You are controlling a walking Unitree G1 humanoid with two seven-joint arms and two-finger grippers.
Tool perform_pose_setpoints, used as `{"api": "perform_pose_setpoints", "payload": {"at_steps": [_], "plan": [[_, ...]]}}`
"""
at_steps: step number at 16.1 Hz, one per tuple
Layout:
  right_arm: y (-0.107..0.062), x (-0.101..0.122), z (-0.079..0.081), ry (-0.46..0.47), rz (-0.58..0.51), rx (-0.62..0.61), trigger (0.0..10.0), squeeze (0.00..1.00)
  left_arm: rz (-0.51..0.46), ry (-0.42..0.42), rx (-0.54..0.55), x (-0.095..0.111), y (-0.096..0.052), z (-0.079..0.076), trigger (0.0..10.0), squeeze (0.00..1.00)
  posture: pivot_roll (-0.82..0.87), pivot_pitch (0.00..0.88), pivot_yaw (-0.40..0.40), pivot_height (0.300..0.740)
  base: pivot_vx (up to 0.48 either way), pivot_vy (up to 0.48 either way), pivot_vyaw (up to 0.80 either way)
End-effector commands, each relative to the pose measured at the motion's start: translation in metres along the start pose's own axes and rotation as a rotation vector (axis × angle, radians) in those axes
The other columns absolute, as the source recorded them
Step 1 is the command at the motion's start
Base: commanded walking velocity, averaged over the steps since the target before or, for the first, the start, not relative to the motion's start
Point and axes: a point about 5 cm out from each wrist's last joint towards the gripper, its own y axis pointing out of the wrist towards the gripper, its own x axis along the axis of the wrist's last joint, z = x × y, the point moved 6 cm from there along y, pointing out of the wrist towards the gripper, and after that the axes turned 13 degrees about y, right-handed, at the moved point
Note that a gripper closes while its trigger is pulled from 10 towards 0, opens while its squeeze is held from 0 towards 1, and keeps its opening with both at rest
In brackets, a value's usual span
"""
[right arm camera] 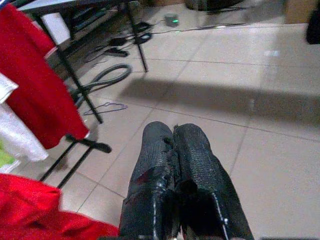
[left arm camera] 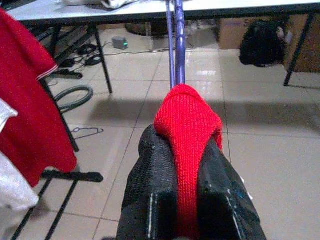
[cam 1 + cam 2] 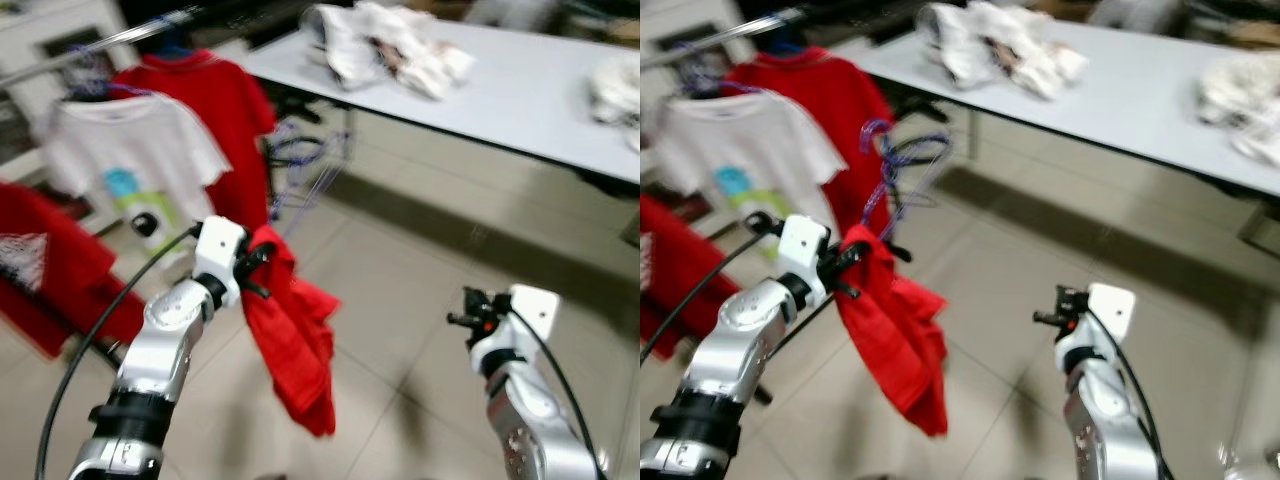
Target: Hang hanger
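The left claw [image 2: 187, 200] is raised in front of the robot, its two black fingers [image 2: 152, 190] clamped on a red garment [image 3: 290, 340] that droops below the arm toward the tiled floor [image 3: 400, 300]. From the fold of cloth between the fingers a purple hanger [image 3: 895, 165] rises, its hook end reaching up toward the clothes rack (the head views are blurred, so its exact outline is hard to read). The rack's rail [image 3: 120, 38] runs across the upper left, and from it hang a white T-shirt [image 3: 125, 150] with a coloured print and, just behind it, a red shirt [image 3: 215, 110]; another red garment [image 3: 40, 260] hangs lower at the far left. The held hanger is near the rail but apart from it.

The right claw [image 1: 175, 145] is held out low on the right over bare floor, fingers pressed together with nothing between them.

Beyond stands a long white desk [image 3: 520, 100] with heaps of white clothing [image 3: 385, 45] on top.
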Motion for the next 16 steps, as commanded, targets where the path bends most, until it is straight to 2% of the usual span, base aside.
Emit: {"api": "perform_pose_setpoints", "payload": {"at_steps": [1,3,6,9,14,16], "plan": [[0.001,0.012,-0.005,-0.013,-0.040,-0.020,10.0,0.00,-0.064,0.028,0.007,0.020,0.008,-0.001,10.0,0.00,-0.03,0.000,0.117,0.740,0.000,-0.480,-0.80],[0.001,0.017,-0.003,-0.052,-0.052,-0.013,10.0,0.00,-0.055,0.008,0.017,0.017,0.007,-0.002,10.0,0.00,-0.03,0.000,0.114,0.740,0.000,-0.480,-0.80],[0.005,0.019,-0.002,-0.104,-0.043,-0.004,10.0,0.00,-0.098,-0.026,0.025,0.021,0.004,-0.006,10.0,0.00,-0.02,0.000,0.088,0.740,0.000,0.000,-0.17],[0.009,0.018,0.000,-0.117,-0.035,0.006,10.0,0.00,-0.075,-0.009,0.035,0.017,0.006,-0.006,10.0,0.00,-0.01,0.000,0.077,0.740,0.000,0.480,0.00],[0.008,0.019,-0.002,-0.099,-0.044,-0.007,10.0,0.00,-0.093,-0.007,0.032,0.022,0.010,-0.003,10.0,0.00,-0.03,0.000,0.096,0.740,0.000,0.478,-0.80],[0.007,0.020,-0.005,-0.096,-0.054,-0.025,10.0,0.00,-0.097,0.007,0.039,0.025,0.014,-0.002,10.0,0.00,-0.04,0.000,0.108,0.740,0.401,0.000,-0.80]]}}
